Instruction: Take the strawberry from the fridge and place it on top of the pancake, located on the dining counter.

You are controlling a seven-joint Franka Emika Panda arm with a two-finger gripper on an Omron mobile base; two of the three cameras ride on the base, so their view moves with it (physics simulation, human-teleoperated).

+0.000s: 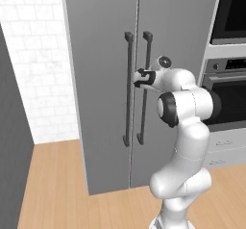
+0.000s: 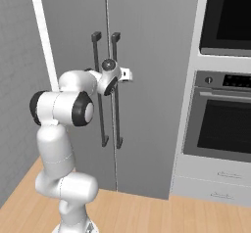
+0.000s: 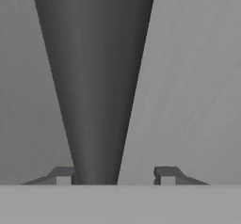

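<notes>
Two fingertips (image 3: 63, 176) straddle handle (image 3: 94, 86) | arm extended, fridge (image 1: 101, 141) closed

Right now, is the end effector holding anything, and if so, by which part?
Nothing is clamped yet. The end effector straddles the fridge's dark bar handle near its middle; one fingertip meets the bar, the other stands apart.

no readable text, labels or numbers anywhere
</notes>
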